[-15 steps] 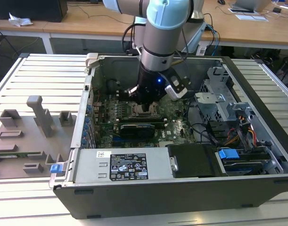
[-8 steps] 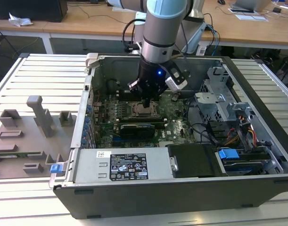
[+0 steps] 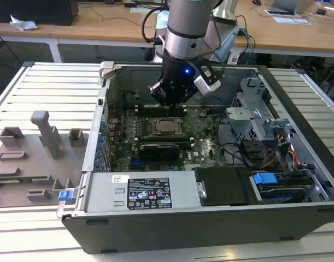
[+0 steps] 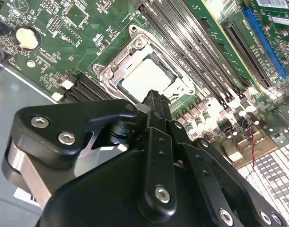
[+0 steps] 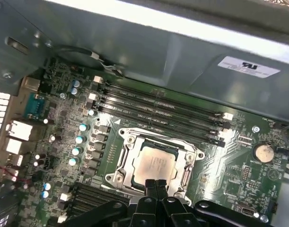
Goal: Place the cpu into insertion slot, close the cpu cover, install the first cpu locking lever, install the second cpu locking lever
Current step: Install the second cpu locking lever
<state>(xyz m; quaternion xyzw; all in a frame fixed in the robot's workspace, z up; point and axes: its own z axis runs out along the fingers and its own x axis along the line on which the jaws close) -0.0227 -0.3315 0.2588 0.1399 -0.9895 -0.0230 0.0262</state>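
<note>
One arm reaches down into the open computer case [image 3: 298, 158], which lies on a slatted surface [image 3: 46, 87]. Off to the exterior view's left of the end effector [image 3: 168, 101], grey plastic fixtures [image 3: 46, 134] stand on that surface, well apart from it. The end effector hangs just above the motherboard [image 3: 205, 147], and its two black fingers [image 5: 156, 187] are pressed together with nothing between them. Directly under the fingertips sits the cpu [image 5: 156, 165], silvery top up, lying flat in the insertion slot [image 5: 117, 176]. The cpu cover [image 5: 189, 158] is down around the chip, framing it. In the first wrist view, long black memory slots [image 5: 158, 116] run just beyond the socket from the end effector. Further to the exterior view's right, a metal drive cage [image 3: 254, 114] and coloured cables [image 3: 276, 155] fill the case, well apart from the end effector.
</note>
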